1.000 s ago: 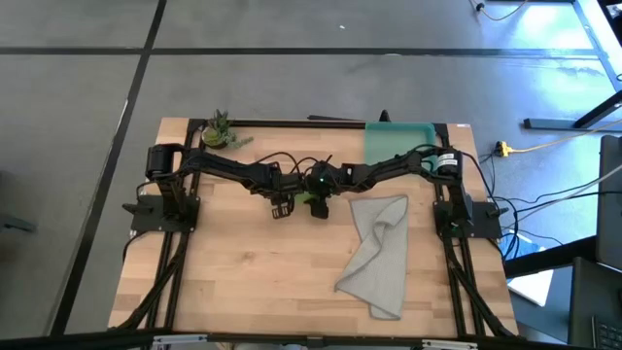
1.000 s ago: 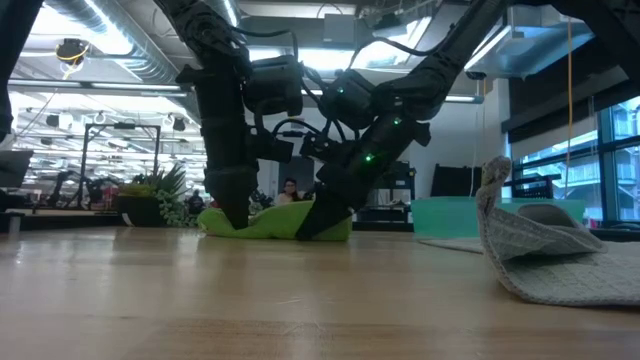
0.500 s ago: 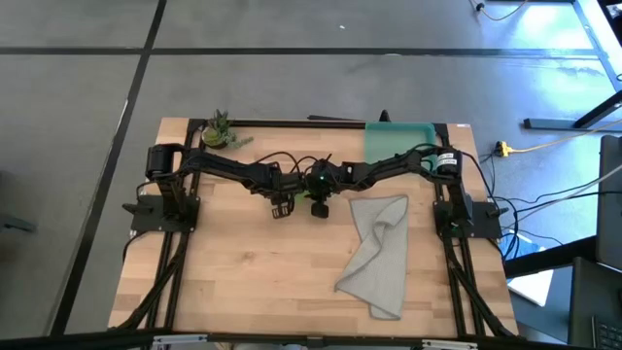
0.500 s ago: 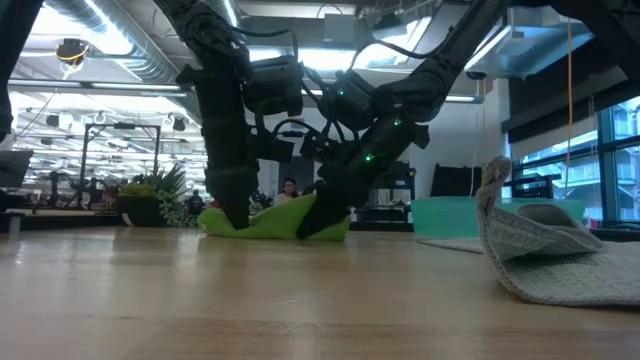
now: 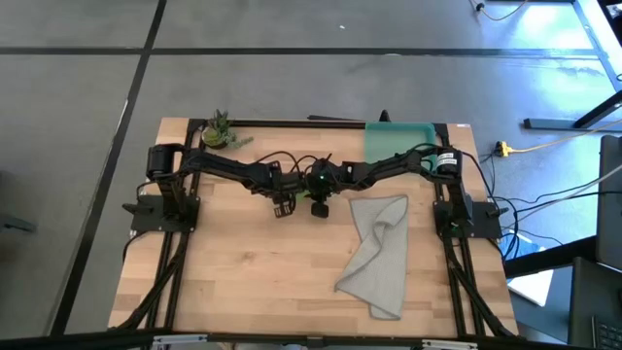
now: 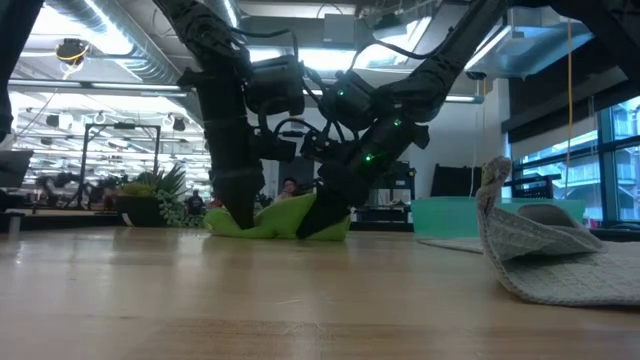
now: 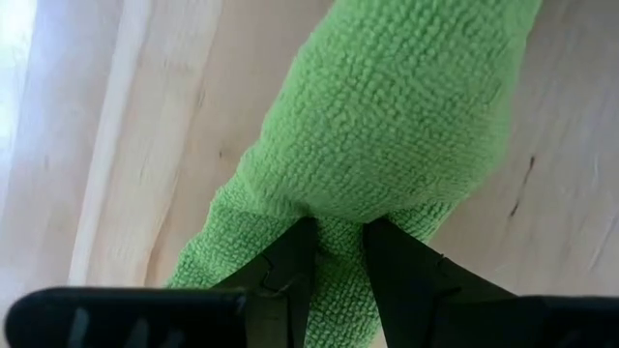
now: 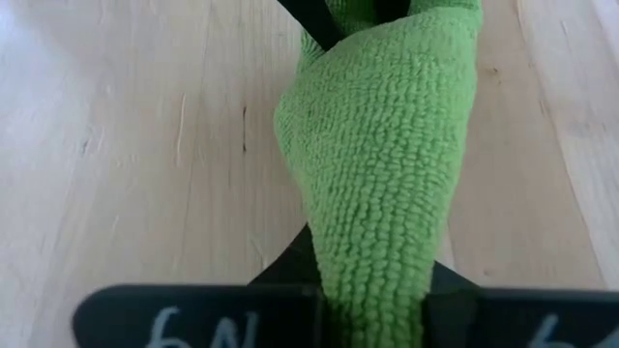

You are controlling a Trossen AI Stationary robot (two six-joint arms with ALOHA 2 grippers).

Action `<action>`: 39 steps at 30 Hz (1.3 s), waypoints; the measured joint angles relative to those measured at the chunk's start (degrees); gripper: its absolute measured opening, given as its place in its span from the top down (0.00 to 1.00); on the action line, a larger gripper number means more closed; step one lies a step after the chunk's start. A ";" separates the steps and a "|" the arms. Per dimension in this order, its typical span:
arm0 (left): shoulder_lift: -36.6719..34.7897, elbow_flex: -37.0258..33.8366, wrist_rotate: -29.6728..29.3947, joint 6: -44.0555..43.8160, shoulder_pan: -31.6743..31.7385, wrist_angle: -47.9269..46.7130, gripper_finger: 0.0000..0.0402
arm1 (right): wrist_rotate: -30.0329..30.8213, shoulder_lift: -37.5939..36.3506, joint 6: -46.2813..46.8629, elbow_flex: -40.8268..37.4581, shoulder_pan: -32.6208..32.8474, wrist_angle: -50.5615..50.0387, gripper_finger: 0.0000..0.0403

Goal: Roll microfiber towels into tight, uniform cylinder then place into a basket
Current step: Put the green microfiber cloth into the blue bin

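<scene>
My right claw [image 6: 318,228] is clenched on one end of the green towel [image 6: 275,218], which lies bunched on the table [image 5: 243,272] near its middle, toward the far side. In my right wrist view the green towel [image 8: 387,155] rises as a thick fold between my fingers [image 8: 285,266], filling the gap.

My left claw [image 6: 240,215] is down on the other end of the same towel. From my left wrist I see both fingertips [image 7: 295,256] pressed close together into the green towel [image 7: 387,126], pinching a ridge of cloth between them.

From above, my two claws meet just beside each other, left claw [image 5: 283,207] and right claw [image 5: 319,207], with only a sliver of green [image 5: 307,195] showing between them.

The grey towel [image 5: 381,251] lies loose and crumpled on my right side of the table, well apart from the green one, one corner folded up. The basket [image 5: 398,142] sits at the far right edge, beyond the grey towel. A small plant [image 5: 220,129] stands at the far left corner.
</scene>
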 joint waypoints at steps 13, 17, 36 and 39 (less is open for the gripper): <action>0.07 0.00 -1.12 -1.44 -0.07 0.36 0.77 | -0.01 0.00 -0.02 0.00 0.00 0.07 0.94; 0.08 0.01 -1.31 -1.44 -0.13 0.36 0.77 | 0.01 0.00 -0.02 0.00 0.00 0.07 0.94; -3.79 -0.33 4.23 -4.74 0.74 -1.95 0.92 | 0.01 0.00 0.20 0.00 0.00 0.04 0.94; -6.47 -0.33 5.28 -4.74 1.18 -2.01 0.98 | -0.01 0.00 0.20 0.00 0.00 0.04 0.94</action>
